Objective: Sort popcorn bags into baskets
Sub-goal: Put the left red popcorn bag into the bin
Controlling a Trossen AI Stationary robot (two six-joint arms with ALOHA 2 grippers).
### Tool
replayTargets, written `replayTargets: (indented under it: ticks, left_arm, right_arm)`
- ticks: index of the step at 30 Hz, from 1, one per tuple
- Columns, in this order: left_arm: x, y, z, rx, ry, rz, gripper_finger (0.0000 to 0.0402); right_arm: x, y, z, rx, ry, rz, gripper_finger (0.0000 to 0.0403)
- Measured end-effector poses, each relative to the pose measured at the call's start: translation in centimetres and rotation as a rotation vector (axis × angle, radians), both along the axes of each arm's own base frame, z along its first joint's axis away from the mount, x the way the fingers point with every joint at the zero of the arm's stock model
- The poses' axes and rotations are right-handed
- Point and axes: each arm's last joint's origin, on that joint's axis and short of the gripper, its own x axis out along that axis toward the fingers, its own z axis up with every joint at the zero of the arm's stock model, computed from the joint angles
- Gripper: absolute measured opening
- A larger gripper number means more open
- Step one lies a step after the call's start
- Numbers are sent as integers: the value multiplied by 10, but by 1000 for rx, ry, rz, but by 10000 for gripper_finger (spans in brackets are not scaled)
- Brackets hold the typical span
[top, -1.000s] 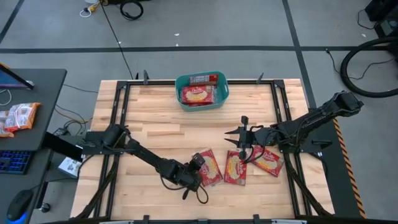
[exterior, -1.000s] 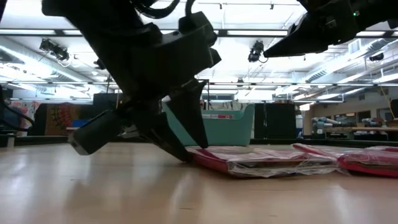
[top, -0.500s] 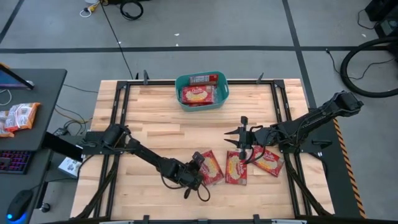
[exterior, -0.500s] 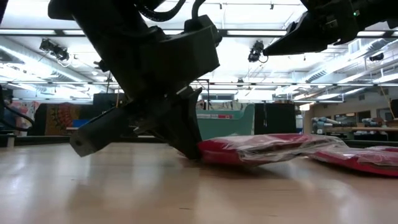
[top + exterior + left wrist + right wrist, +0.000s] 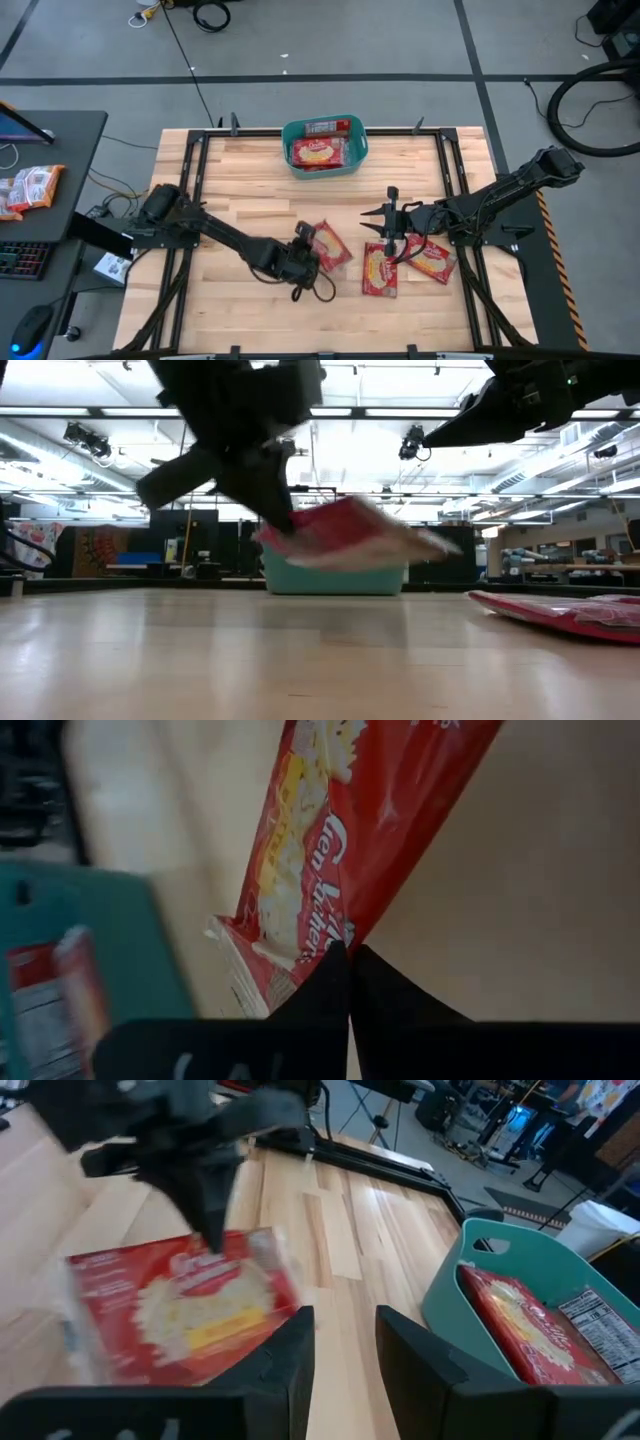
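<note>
Lifted clear of the tabletop since a second ago, one popcorn bag (image 5: 328, 247) is now riding in the left gripper (image 5: 303, 252), whose fingers are clamped on the packet's near edge; the bag is hanging tilted above the wood in the low view. From that grip, the teal basket (image 5: 357, 150) is lying toward the table's far edge and slightly to the right, already holding packets, so the carry is likely running away from the robot. Two more bags, one (image 5: 379, 270) beside another (image 5: 432, 259), are lying flat near the right gripper (image 5: 386, 226), which is hovering partly open and empty just above them.
</note>
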Motion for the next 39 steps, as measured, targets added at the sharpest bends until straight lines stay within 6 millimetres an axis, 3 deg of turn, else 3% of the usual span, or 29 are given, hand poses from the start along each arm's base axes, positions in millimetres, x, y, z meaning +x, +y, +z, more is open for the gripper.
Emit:
replayTargets:
  ticks: [5,15,25,30,34,39]
  left_arm:
    - [3,23,23,7,-76,68,1]
    - [10,95,59,100,-198,267,1]
    - [13,202,56,40,-241,555,3]
    - [9,243,52,-20,-268,637,5]
    - [8,259,47,-93,-281,654,30]
    - [7,259,50,-119,-309,663,102]
  right_arm:
    - [0,0,1,-7,-9,1,114]
    - [0,-1,2,-16,-18,-31,114]
    - [1,-1,3,-18,-30,-48,114]
    - [1,-1,2,-18,-28,-46,114]
    - [0,-1,2,-22,-17,-45,114]
    - [0,-1,1,-24,-11,-45,114]
